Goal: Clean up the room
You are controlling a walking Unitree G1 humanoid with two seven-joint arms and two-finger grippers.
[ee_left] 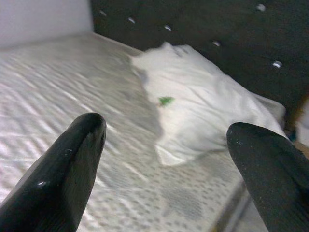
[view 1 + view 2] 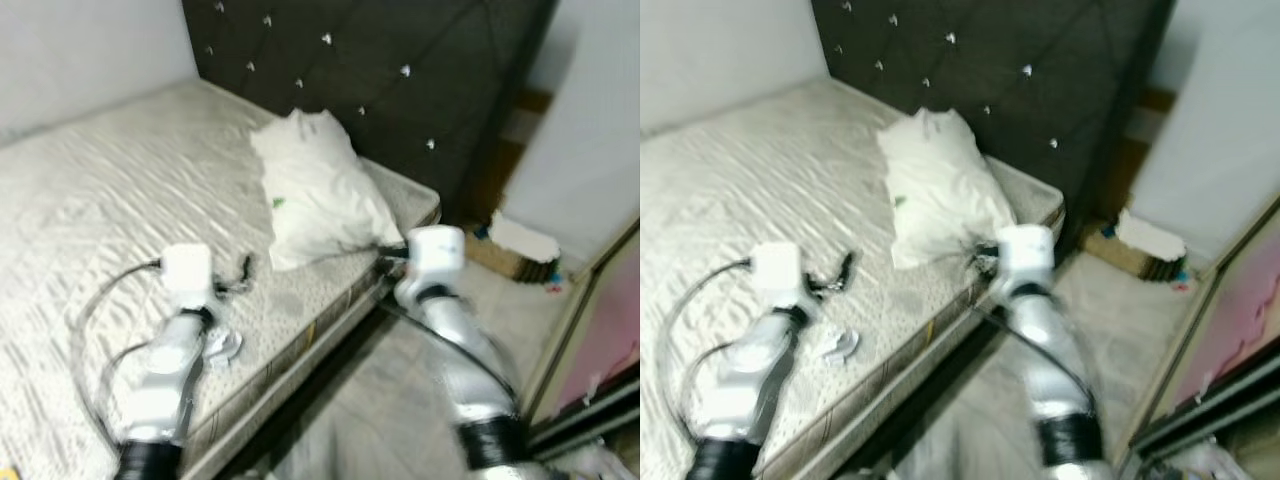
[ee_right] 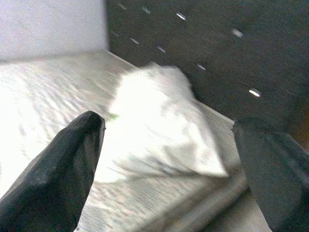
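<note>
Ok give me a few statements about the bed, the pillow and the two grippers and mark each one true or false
1. The white pillow lies on the mattress near the dark tufted headboard. True.
2. The left gripper has its jaws shut on the pillow. False: they are open and hold nothing.
3. The right gripper has its jaws open. True.
4. The pillow lies on the floor. False: it is on the bed.

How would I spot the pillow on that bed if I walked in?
Find the bare, silvery quilted mattress against the dark studded headboard. At its head end, near the corner, lies a crumpled white pillow. It is the only big soft thing on the bed, with a tiny green mark on its side.
</note>
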